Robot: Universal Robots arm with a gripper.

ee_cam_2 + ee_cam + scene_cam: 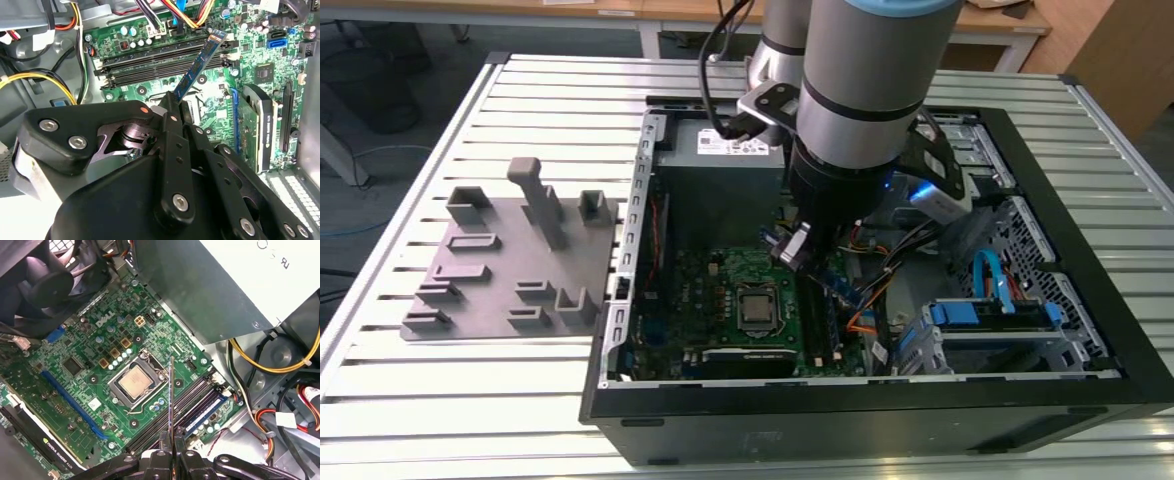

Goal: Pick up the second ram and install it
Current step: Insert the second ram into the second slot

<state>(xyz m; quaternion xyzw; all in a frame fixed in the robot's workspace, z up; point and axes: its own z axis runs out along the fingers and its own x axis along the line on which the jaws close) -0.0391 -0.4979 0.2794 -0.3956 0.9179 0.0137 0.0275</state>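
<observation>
fingers [176, 145]: clenched on the second ram [199, 61];
second ram: tilted over the memory slots [150, 62], apparently not yet seated;
computer case [854, 405]: lying open on the bench [454, 400]

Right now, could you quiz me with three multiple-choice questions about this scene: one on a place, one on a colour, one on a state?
1. Where is the grey slotted block?
A) on the table, to the exterior view's left of the computer case
B) inside the case
C) on a shelf
2. What colour is the second ram?
A) red
B) white
C) blue-green
3. How is the hand?
A) open, empty
B) shut on the second ram
C) shut on a screwdriver
Answers: 1 A, it stands on the slats beside the case; 2 C, the second wrist view shows that colour; 3 B, it clamps the board partway along.
</observation>
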